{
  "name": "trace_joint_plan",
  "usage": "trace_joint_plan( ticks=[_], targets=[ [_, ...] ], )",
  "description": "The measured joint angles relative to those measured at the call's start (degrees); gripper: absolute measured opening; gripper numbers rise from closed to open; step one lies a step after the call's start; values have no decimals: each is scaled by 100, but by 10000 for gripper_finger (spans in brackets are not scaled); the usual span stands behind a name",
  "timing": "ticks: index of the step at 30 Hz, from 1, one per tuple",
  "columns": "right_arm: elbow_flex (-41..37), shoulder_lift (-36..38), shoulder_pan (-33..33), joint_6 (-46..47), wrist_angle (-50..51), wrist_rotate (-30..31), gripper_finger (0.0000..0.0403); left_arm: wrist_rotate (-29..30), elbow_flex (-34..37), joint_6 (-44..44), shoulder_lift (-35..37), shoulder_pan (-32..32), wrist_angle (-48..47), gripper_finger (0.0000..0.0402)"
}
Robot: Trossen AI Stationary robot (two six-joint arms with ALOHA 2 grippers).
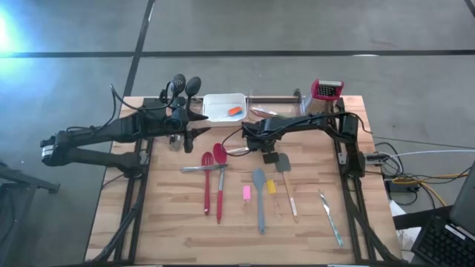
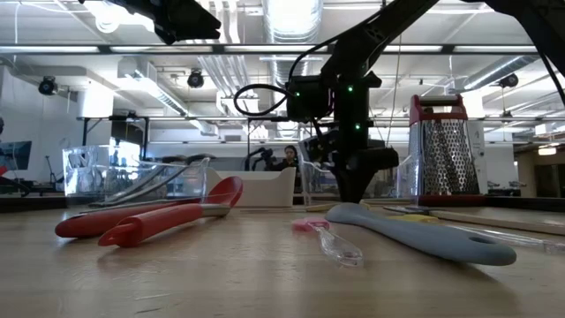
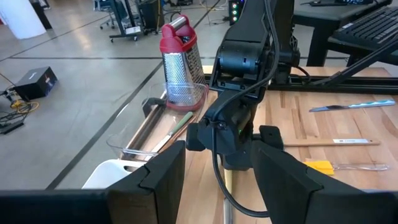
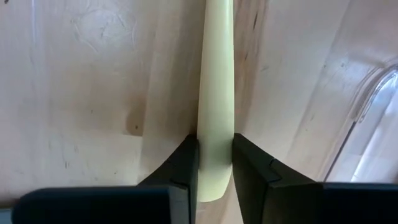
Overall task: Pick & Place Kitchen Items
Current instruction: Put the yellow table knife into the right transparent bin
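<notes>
My right gripper (image 1: 266, 148) points down at the table's middle and is shut on a cream-coloured handle (image 4: 216, 93). In the high view my arm hides most of that utensil. My left gripper (image 3: 214, 180) is open and empty, held above the table's far left beside the white tray (image 1: 211, 100). On the boards nearer me lie a red spoon and a red spatula (image 1: 214, 182), a grey spatula (image 1: 259, 199), a pink brush (image 1: 246, 192), a yellow brush (image 1: 271, 187), a dark-headed spatula (image 1: 284, 165) and a knife (image 1: 330, 215). An orange block (image 1: 234, 111) lies in the tray. My right gripper pinches the cream handle between its two fingers, near one end of it (image 4: 216, 168). The fingers come from above, pointing down, and lie across the handle. The handle lies level at the tabletop. Whether it is lifted clear I cannot tell.
A red-topped metal grater (image 1: 326, 90) and a clear container (image 1: 274, 100) stand at the far edge. Two black spoons (image 1: 185, 84) stick out past the far left. Bare boards show at the near left and near right (image 1: 148, 222).
</notes>
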State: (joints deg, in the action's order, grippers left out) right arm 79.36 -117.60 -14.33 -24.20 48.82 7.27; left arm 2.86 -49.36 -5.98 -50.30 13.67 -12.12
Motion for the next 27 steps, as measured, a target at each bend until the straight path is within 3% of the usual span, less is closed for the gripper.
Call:
trace_joint_plan(
  ticks=[10,18,27],
  targets=[
    [168,336,11,401,479,-112,59,-4,0,-2,0,1,2,189],
    [307,1197,1,625,780,-55,59,-18,0,-2,0,2,4,189],
    [456,2270,-424,754,1032,521,59,-14,0,-2,0,2,7,189]
  ],
)
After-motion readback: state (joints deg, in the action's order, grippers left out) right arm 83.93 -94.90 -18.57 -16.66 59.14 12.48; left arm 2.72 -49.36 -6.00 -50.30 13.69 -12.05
